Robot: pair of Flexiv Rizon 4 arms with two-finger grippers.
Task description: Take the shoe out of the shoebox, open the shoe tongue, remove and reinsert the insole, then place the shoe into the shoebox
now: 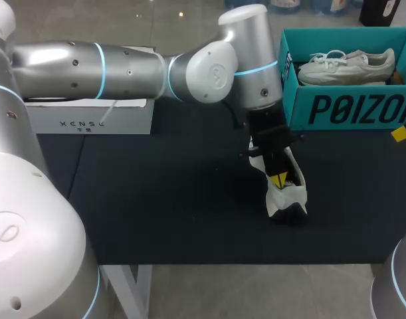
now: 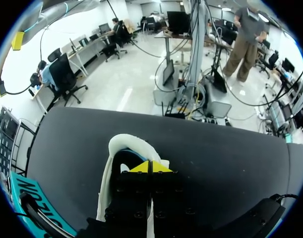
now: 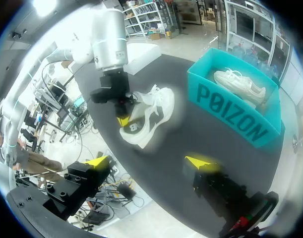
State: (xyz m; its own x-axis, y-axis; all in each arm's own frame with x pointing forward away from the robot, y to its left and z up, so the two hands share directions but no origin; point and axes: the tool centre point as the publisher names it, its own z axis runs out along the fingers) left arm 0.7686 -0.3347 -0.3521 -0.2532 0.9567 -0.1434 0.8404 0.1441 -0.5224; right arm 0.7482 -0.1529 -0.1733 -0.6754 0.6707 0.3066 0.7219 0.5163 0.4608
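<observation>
**Head view.** The shoe [image 1: 277,199] is white with dark panels. It sits tilted on the dark table [image 1: 176,199], right of centre and just near the shoebox [image 1: 349,109]. The left arm crosses from the left. The left gripper [image 1: 279,178] points down into the shoe's opening. The shoebox is teal and open, at the far right. It contains a second shoe [image 1: 349,66], white and laced, lying on its side. A white box [image 1: 90,119] stands at the far left. One yellow tip of the right gripper [image 1: 401,133] shows at the right edge.

**Left wrist view.** The left gripper [image 2: 150,167] is clenched, its yellow tips meeting. The white collar of the shoe [image 2: 126,144] curves around and ahead of the tips. It cannot be determined whether any part of the shoe is pinched between them. A corner of the shoebox [image 2: 27,198] lies off to one side.

**Right wrist view.** The right gripper [image 3: 149,162] is released, its fingers wide apart and holding nothing. The shoe [image 3: 151,111] lies ahead of it, with the left gripper [image 3: 124,119] at its opening. The shoebox [image 3: 230,119] stands beside the shoe and holds the second shoe [image 3: 240,84].
</observation>
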